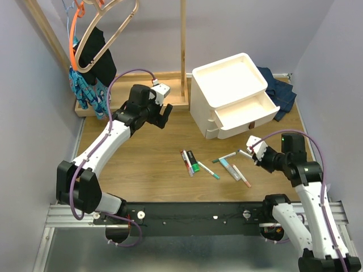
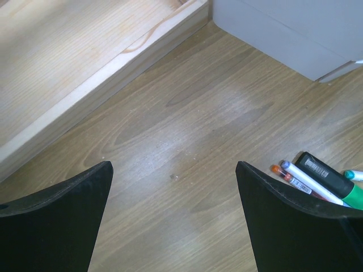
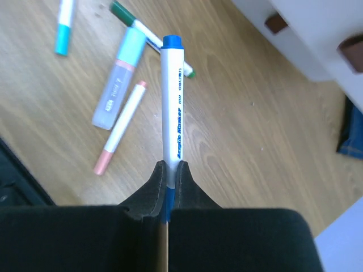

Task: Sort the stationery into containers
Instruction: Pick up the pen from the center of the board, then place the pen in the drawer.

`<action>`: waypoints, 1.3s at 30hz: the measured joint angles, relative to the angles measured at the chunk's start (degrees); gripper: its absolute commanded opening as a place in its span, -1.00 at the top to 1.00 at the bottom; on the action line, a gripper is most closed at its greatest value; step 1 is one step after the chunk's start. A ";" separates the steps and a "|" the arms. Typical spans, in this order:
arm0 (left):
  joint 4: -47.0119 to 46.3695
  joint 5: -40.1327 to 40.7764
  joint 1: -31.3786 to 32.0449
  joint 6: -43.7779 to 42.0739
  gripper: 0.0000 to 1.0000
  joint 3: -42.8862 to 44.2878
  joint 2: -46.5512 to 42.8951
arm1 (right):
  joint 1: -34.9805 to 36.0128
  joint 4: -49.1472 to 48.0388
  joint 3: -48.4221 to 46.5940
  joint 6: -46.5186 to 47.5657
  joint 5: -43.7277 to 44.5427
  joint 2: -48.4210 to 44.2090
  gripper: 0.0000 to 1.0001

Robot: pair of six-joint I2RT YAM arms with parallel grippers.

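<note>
- Marker status: blue marker is in the right gripper, lower centre of the right wrist view, pointing up-frame. Jaws are pinched narrow on its tail end. Most of the barrel sticks out past the fingertips.
- Off the table?
- Can't tell. Its cap overlaps a green marker in frame; contact unclear.
- Handling?
- My read: light, stiff plastic with a smooth round barrel. It won't crush, but it could roll or pivot between the pads. The end grip leaves a long lever, so a bump on a drawer wall could twist it. A mid-barrel hold would be steadier. This one should do if moves are slow.
- Neighbours?
- Tube and pink-tipped marker lie just left of it, not touching it. Teal-capped marker is in the upper left corner. Thick marker lies mid-frame in the top view, with a slim one beside it.
- Target?
- Unit is upper right of centre in the top view. One drawer is pulled out toward the right arm, nothing visible in it.
- Left arm?
- Left gripper is spread wide and holding nothing, over bare table near the rack base.
</note>
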State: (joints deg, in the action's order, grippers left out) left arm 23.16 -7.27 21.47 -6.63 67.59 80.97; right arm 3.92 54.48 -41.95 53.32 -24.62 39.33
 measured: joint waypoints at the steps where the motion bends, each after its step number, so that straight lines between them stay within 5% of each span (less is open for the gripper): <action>1: 0.02 -0.02 0.00 0.00 -0.97 0.00 -0.22 | 0.00 1.29 -1.09 0.76 -0.85 -0.94 0.99; 7: -0.46 -0.02 0.00 0.00 -0.97 0.00 -2.03 | 0.00 10.01 -13.35 2.56 -6.43 -0.20 0.99; 17: -1.68 -0.09 0.00 0.33 -0.97 0.02 -2.14 | 0.00 3.48 -33.73 -0.74 -7.78 10.88 0.99; 37: -3.39 -0.09 -0.17 0.72 -0.97 -0.37 -5.42 | 0.00 -2.32 -37.70 21.84 -1.53 26.80 0.98; 39: -3.39 -0.09 -0.26 0.74 -0.97 -0.37 -5.42 | 0.00 -2.27 -37.68 23.65 -1.53 27.04 0.86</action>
State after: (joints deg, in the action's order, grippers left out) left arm 19.77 -7.35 21.21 -5.89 67.22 75.55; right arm 3.92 52.21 -79.64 76.97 -26.15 66.37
